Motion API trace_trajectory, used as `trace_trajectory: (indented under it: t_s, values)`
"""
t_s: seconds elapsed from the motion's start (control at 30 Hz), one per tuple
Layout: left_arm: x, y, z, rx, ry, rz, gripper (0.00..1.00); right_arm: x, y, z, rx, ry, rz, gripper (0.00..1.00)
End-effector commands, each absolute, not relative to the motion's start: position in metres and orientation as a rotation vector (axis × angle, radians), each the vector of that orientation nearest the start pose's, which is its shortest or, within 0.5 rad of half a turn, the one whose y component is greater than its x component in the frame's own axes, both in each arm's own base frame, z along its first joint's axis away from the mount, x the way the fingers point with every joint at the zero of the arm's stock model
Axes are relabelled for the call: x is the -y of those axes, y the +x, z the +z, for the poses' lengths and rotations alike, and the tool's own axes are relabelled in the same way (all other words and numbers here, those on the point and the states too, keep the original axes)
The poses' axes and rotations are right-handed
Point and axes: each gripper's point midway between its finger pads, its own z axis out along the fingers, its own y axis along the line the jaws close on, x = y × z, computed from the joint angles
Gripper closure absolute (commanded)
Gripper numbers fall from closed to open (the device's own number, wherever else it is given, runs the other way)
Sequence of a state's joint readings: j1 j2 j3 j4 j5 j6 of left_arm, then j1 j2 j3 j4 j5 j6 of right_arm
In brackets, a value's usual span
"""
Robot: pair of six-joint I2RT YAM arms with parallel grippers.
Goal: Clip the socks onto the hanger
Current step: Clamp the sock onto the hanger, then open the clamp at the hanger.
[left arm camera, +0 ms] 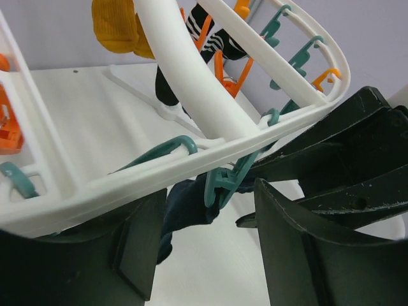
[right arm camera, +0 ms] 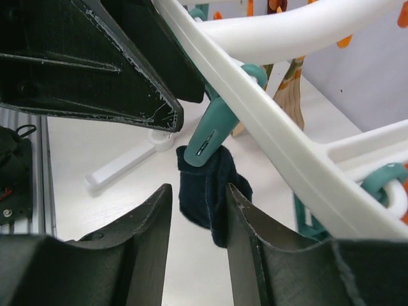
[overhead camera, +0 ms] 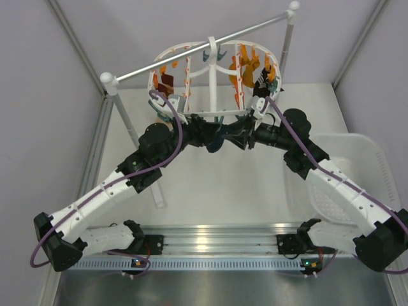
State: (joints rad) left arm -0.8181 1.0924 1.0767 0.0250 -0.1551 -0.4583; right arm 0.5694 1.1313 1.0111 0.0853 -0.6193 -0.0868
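my left claw (left arm camera: 207,191) and right claw (right arm camera: 197,194) are open beside the hanging sock (left arm camera: 188,207); a shallow clip (right arm camera: 213,127) bite could let it drop.

This is a robotics laboratory, set up as a small test cell: a white bench (overhead camera: 210,204) is closed in on three sides by plain pale panels (overhead camera: 44,95) with metal corner profiles. The left arm (overhead camera: 108,191) and the right arm (overhead camera: 338,185) are bolted to a slotted aluminium rail (overhead camera: 217,245) at the near edge, and purple cables (overhead camera: 177,137) run along them. A metal rod stand (overhead camera: 204,48) stands on the bench.
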Motion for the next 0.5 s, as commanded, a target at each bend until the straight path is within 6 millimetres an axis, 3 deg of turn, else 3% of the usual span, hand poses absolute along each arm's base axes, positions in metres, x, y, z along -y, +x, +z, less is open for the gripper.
trace_trajectory:
  t_s: [0.0, 0.07, 0.3, 0.47]
  values:
    - [0.273, 0.277, 0.380, -1.601, 0.122, -0.863, 0.38, -0.281, 0.254, 0.359, -1.294, -0.975, 0.828, 0.62]
    - [0.270, 0.280, 0.377, -1.611, 0.108, -0.845, 0.38, -0.274, 0.251, 0.360, -1.297, -0.959, 0.805, 0.58]
    - [0.263, 0.285, 0.378, -1.605, 0.087, -0.821, 0.40, -0.244, 0.231, 0.352, -1.330, -0.933, 0.710, 0.57]
    - [0.258, 0.288, 0.380, -1.599, 0.080, -0.805, 0.40, -0.216, 0.237, 0.336, -1.390, -0.920, 0.599, 0.54]
